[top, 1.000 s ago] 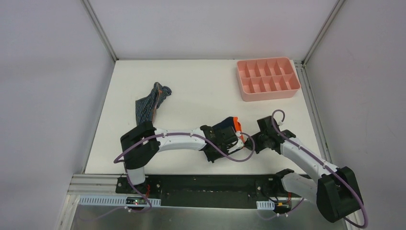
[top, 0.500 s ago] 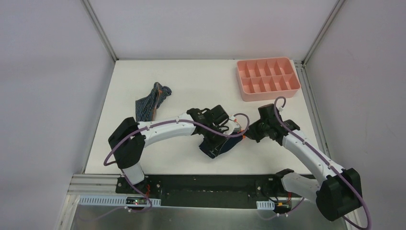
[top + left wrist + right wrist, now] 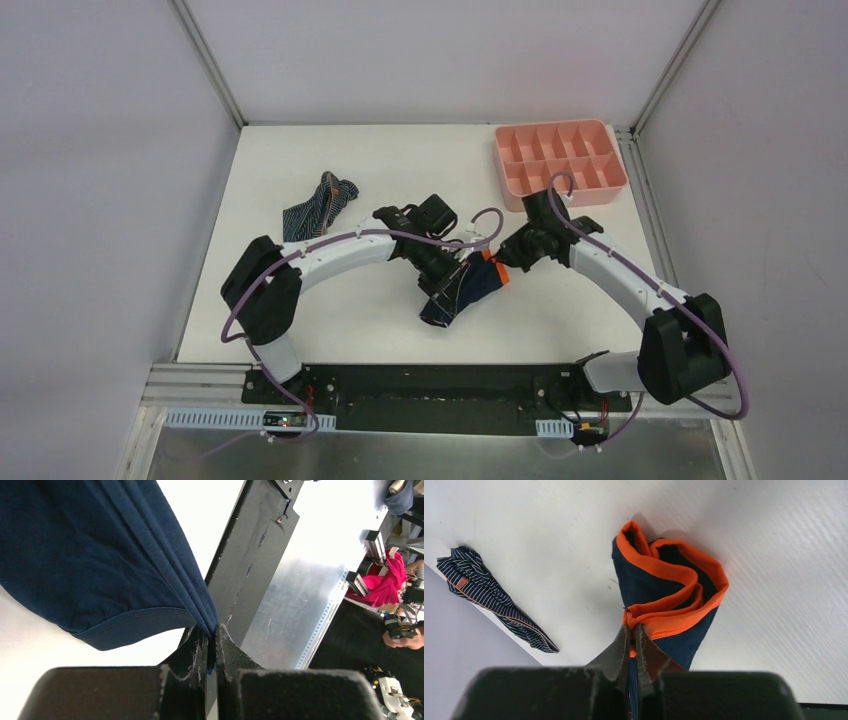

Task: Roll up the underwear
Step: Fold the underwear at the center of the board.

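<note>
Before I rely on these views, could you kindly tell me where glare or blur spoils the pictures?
Top external: even light, sharp, only faint shadows. Left wrist: the table is washed out white behind the navy underwear, and the metal plate glares. Right wrist: crisp on the orange trim, soft shadow beside it.

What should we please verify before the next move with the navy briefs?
1. Left claw shut on navy briefs: ok.
2. Right claw shut on orange trim: ok.
3. Briefs rolled: not ok, cloth hangs loose.
4. Striped briefs lying apart from navy briefs: ok.
5. Tray untouched by right arm: cannot tell, they overlap in the top view.
</note>
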`<state>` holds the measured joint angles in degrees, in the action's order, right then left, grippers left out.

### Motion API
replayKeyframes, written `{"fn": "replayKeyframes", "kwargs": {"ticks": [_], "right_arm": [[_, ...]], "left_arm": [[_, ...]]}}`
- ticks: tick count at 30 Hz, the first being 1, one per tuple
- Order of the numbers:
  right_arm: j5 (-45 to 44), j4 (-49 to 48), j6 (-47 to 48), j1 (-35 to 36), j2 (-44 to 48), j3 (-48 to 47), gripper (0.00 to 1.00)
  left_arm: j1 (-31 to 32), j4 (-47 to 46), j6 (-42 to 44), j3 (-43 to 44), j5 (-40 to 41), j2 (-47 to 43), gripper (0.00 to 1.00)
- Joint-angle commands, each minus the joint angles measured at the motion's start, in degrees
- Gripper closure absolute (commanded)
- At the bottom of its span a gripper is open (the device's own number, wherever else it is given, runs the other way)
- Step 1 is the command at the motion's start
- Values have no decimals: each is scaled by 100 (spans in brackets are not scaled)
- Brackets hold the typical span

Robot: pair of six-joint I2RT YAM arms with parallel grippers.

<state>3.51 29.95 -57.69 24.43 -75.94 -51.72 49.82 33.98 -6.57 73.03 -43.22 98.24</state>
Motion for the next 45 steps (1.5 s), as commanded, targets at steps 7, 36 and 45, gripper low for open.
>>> {"fn": "replayKeyframes", "kwargs": {"ticks": [7, 36, 45], "right_arm": [[-69, -387, 400, -37, -933, -876, 100], [1, -690, 346, -42, -2078, -1369, 100], [-78, -710, 324, -38, -2243, -1478, 100]], "left_arm": [[-56, 294, 114, -294, -595, 399, 100], [-1177, 276, 75, -192, -1395, 994, 100], [-1355, 276, 226, -151, -1346, 1288, 100]]}}
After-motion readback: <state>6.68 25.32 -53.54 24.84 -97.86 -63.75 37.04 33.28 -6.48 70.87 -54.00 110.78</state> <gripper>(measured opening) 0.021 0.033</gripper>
